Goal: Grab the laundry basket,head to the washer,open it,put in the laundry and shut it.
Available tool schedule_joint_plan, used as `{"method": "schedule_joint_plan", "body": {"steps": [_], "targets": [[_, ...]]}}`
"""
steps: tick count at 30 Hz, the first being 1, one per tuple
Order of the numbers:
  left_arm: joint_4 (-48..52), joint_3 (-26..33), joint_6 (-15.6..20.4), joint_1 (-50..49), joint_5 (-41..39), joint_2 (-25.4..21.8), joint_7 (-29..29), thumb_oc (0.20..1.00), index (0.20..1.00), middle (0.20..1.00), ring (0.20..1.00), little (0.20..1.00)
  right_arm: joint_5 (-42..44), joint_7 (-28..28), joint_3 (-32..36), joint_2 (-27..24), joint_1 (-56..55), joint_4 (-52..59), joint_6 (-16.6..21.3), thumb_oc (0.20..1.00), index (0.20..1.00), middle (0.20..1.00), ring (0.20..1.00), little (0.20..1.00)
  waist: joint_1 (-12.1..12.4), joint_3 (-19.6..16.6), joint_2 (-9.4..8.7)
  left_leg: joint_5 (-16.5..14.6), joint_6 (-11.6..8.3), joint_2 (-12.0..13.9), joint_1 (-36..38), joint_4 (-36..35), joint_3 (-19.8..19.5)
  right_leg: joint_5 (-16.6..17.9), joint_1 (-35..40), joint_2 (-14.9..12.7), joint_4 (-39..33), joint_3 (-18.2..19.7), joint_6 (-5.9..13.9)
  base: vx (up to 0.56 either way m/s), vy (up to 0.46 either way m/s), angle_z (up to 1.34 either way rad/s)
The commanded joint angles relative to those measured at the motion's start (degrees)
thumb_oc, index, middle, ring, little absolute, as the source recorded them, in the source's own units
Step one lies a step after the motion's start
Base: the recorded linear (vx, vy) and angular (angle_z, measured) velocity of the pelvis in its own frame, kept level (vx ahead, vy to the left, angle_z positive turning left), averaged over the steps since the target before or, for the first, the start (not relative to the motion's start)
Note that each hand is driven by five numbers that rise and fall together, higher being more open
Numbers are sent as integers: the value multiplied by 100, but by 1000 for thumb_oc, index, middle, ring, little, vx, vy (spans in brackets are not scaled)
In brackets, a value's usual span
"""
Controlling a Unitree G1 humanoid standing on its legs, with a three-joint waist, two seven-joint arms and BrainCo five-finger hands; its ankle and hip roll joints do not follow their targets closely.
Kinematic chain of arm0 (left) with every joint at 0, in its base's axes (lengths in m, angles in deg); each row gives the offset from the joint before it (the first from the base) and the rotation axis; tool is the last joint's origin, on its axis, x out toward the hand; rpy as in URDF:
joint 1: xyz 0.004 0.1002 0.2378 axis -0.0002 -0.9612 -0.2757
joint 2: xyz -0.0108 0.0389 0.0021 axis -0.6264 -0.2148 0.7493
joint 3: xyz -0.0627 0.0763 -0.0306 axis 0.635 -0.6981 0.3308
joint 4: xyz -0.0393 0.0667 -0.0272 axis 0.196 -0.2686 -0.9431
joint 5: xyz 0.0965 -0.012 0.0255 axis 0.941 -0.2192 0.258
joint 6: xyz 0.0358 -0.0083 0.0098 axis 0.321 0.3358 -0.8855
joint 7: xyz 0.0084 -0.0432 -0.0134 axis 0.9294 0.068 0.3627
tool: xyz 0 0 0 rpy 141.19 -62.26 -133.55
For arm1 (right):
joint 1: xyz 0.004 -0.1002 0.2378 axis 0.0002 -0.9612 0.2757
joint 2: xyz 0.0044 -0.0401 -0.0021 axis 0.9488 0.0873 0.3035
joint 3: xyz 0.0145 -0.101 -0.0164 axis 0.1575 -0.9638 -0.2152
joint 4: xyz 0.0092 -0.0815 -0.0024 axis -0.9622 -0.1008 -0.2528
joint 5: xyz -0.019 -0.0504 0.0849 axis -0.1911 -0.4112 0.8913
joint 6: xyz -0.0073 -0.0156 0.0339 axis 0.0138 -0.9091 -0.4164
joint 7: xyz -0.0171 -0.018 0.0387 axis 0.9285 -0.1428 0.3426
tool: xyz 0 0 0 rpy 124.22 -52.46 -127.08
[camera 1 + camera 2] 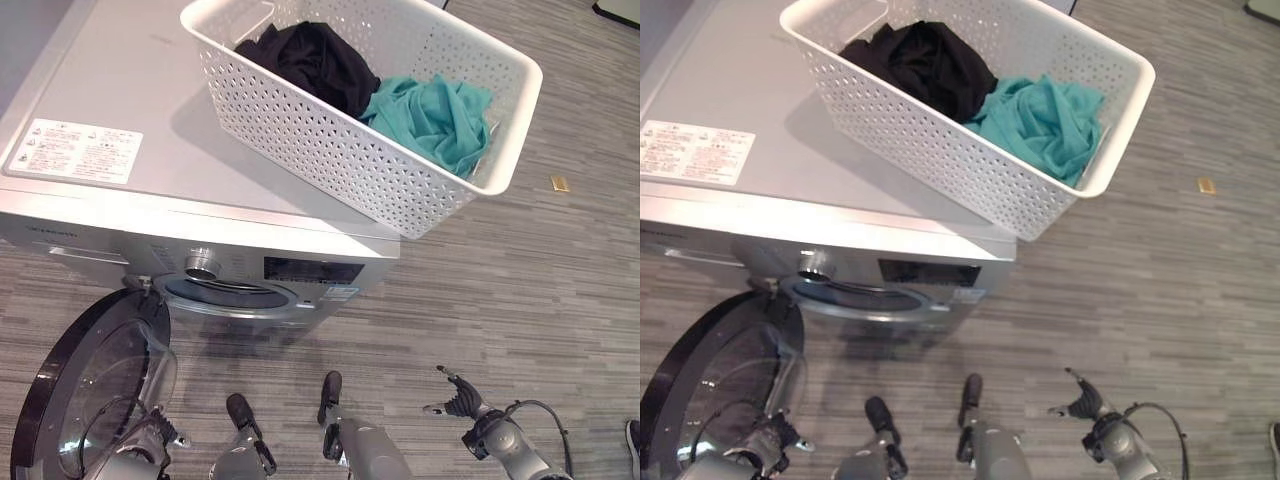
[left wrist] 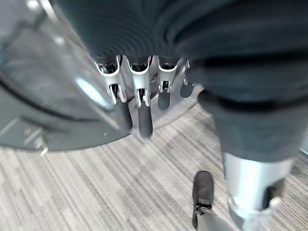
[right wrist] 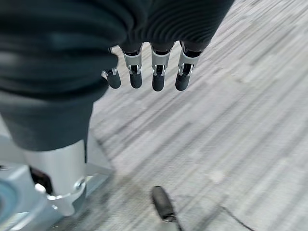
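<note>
Left hand (image 2: 139, 91) hung with straight fingers against the rim of the washer's one open door (image 1: 90, 390), apparently touching it and gripping nothing. Right hand (image 3: 144, 72) hovered over the floor, fingers relaxed and empty. One white laundry basket (image 1: 330, 150) sat on the washer (image 1: 130, 130), holding two garments: one black (image 1: 310, 60), one teal (image 1: 435, 115). One white warning label (image 1: 75, 150) was too small to read.
</note>
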Motion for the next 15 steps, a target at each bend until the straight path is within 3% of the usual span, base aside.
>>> {"method": "schedule_joint_plan", "body": {"steps": [1, 5, 10, 14, 15], "targets": [[-143, 240, -134, 81, -24, -370, -20, 1000, 1000, 1000, 1000, 1000, 252, 24, 192, 215, 86, -16, 35, 1000, 1000, 1000, 1000, 1000, 51, -93, -149, 58, -138, -136, -170, -64, -91, 72, 19, -567, 232, 220, 576, 39, -13, 32], [177, 570, 148, 21, -840, -58, -371, 1000, 1000, 1000, 1000, 1000, 424, 118, 373, 419, 21, -509, 62, 1000, 1000, 1000, 1000, 1000, 150, -312, 58, 54, -156, -157, -25, -64, -247, 15, 318, -617, 190, 36, 577, 90, -33, 22], [345, 176, 270, -148, -721, 296, -285, 1000, 1000, 1000, 1000, 1000, 1203, -321, 490, 771, -23, -1968, -16, 1000, 1000, 1000, 1000, 1000, 254, -585, 157, 38, -181, -159, 202, -64, -399, -124, 667, -608, 163, -162, 537, 80, -66, 23], [290, 283, 390, -684, -712, 472, -120, 1000, 1000, 1000, 1000, 1000, 1709, -230, 1159, 773, -25, -2617, -58, 1000, 1000, 1000, 1000, 1000, 322, -797, 227, -15, -182, -163, 377, -64, -430, -207, 883, -592, 100, -247, 523, 66, -46, -2], [264, 283, 421, -821, -714, 607, -40, 1000, 1000, 1000, 1000, 1000, 2163, -124, 1670, 677, -27, -2834, -23, 1000, 1000, 1000, 1000, 1000, 311, -896, 246, -43, -177, -180, 447, -64, -441, -229, 947, -575, 86, -245, 524, 74, -42, -3]]}}
